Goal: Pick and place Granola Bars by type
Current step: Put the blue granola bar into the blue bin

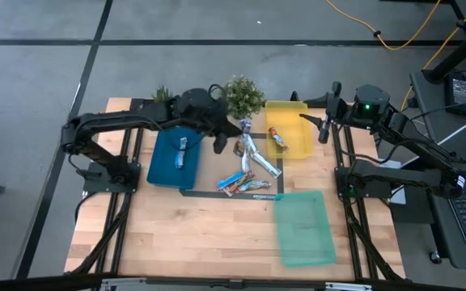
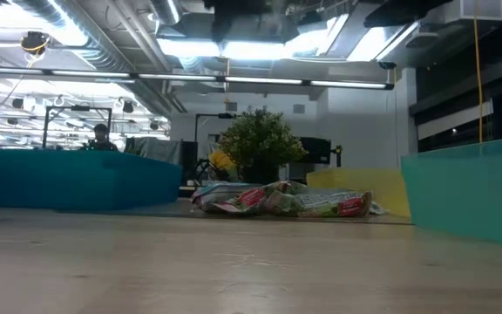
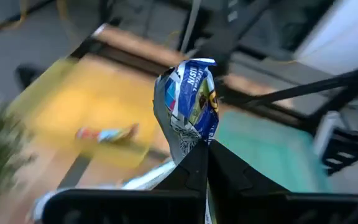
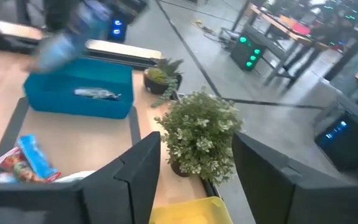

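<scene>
My left gripper hangs between the blue tray and the pile of granola bars, shut on one blue-and-silver bar. That pile lies on the table's middle and also shows in the low view as a heap of granola bars. One bar lies in the blue tray, another in the yellow tray. My right gripper is open at the yellow tray's right edge, touching nothing; its fingers frame a potted plant. My left gripper pinches the bar by one crumpled end between its two fingertips. The rest of the bar sticks out past the fingertips, lifted clear of the table and the trays.
A green tray lies toward the table's near right. Two potted plants stand at the far edge behind the trays. Bare wood stretches across the near left part of the table.
</scene>
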Robot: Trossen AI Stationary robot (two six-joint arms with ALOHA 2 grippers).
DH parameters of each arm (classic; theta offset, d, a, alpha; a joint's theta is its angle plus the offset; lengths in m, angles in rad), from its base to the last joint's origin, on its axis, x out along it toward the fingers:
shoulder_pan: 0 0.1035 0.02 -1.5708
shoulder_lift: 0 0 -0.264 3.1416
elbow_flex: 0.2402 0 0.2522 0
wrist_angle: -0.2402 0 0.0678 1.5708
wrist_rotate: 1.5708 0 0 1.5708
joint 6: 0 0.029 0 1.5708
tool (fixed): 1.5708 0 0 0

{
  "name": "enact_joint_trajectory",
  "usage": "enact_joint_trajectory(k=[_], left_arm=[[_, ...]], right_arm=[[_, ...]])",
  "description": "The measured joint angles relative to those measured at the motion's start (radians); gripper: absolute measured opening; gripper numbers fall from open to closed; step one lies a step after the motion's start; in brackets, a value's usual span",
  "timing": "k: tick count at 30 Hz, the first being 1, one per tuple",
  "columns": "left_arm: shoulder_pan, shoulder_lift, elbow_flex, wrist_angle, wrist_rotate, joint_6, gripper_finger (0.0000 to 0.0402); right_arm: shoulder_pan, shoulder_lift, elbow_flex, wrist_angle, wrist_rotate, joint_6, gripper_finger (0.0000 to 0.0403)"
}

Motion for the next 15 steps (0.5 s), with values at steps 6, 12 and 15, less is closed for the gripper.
enact_joint_trajectory(k=[6, 12, 15], left_arm=[[-0.018, -0.130, -0.001, -0.018, 0.000, 0.101, 0.0001], [-0.021, -0.301, -0.001, -0.177, -0.010, 0.133, 0.0001], [-0.021, -0.384, -0.001, -0.281, -0.013, 0.134, 0.0002]], right_arm=[[0.000, 0.000, 0.000, 0.000, 0.022, 0.053, 0.0202], [0.000, 0.000, 0.000, 0.000, 0.020, 0.055, 0.0202], [0.000, 0.000, 0.000, 0.000, 0.030, 0.054, 0.0202]])
